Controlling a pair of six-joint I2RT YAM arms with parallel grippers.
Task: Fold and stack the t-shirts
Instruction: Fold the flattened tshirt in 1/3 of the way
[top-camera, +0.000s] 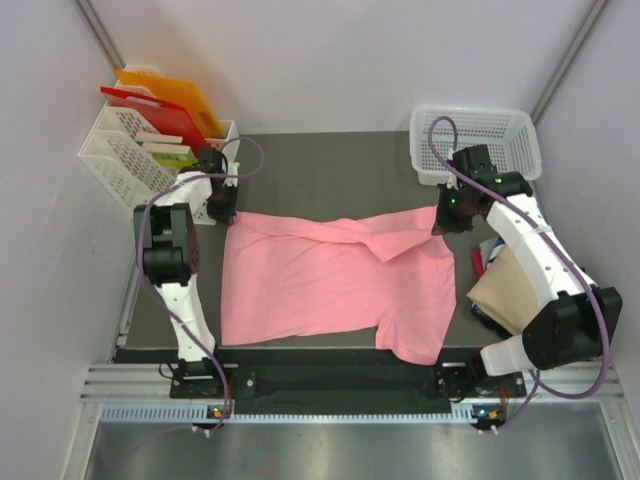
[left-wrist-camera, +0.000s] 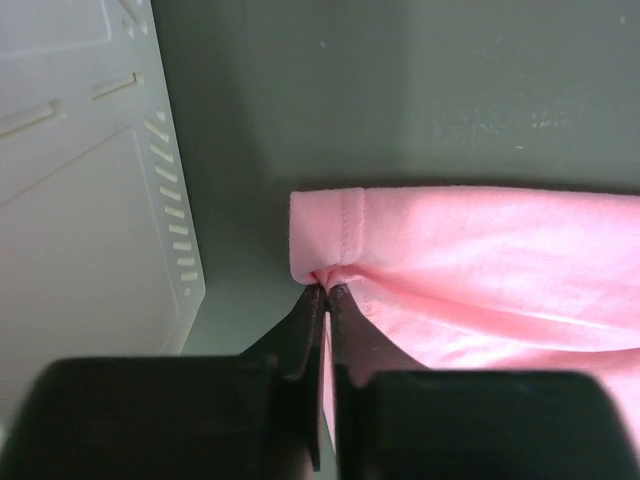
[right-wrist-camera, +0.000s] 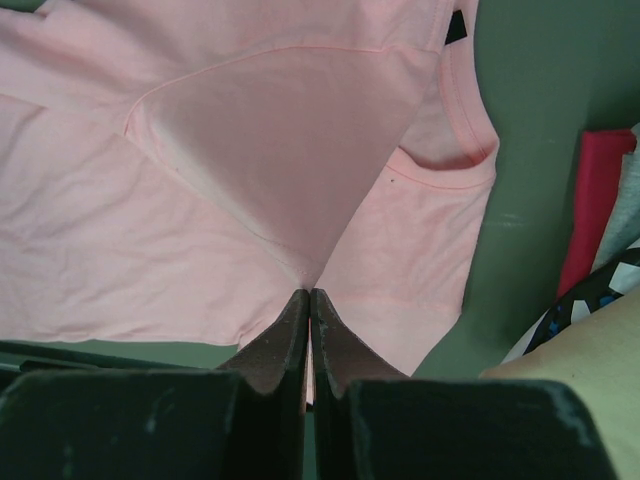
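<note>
A salmon-pink t-shirt (top-camera: 320, 285) lies spread across the dark table, its right sleeve hanging over the near edge. My left gripper (top-camera: 222, 212) is at the shirt's far left corner, shut on the hemmed corner of the pink cloth (left-wrist-camera: 330, 262). My right gripper (top-camera: 441, 222) is at the shirt's far right, shut on a pinched fold of the pink t-shirt (right-wrist-camera: 250, 170), which rises in a ridge toward it. A folded tan-beige t-shirt (top-camera: 505, 290) lies at the right edge on top of a dark one, beside a red one (right-wrist-camera: 592, 200).
A white mesh basket (top-camera: 478, 140) stands at the back right, behind my right arm. Another white basket (top-camera: 130, 160) with red and orange boards stands at the back left, its wall (left-wrist-camera: 90, 200) close beside my left gripper.
</note>
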